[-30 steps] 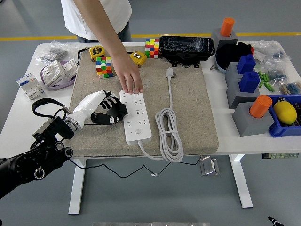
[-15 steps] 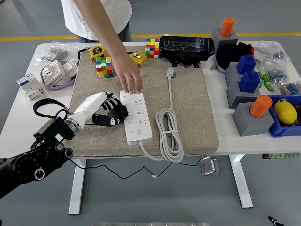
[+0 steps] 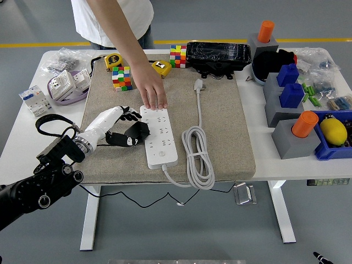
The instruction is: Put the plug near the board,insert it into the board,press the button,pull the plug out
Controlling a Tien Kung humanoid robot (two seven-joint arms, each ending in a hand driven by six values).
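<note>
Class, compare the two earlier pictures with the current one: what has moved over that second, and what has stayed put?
Only the robot's left hand shifted slightly beside the power strip's left edge; its fingers now look a little more spread. It has a black object between its fingers and thumb. The person's hand stays pressed on the strip's far end, and the plug and coiled cable lie unmoved on the mat.

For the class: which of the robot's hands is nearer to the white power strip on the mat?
The left. The left hand sits against the left edge of the power strip, fingers by its side. Only a fingertip of the right hand is in view, at the bottom right edge.
</note>
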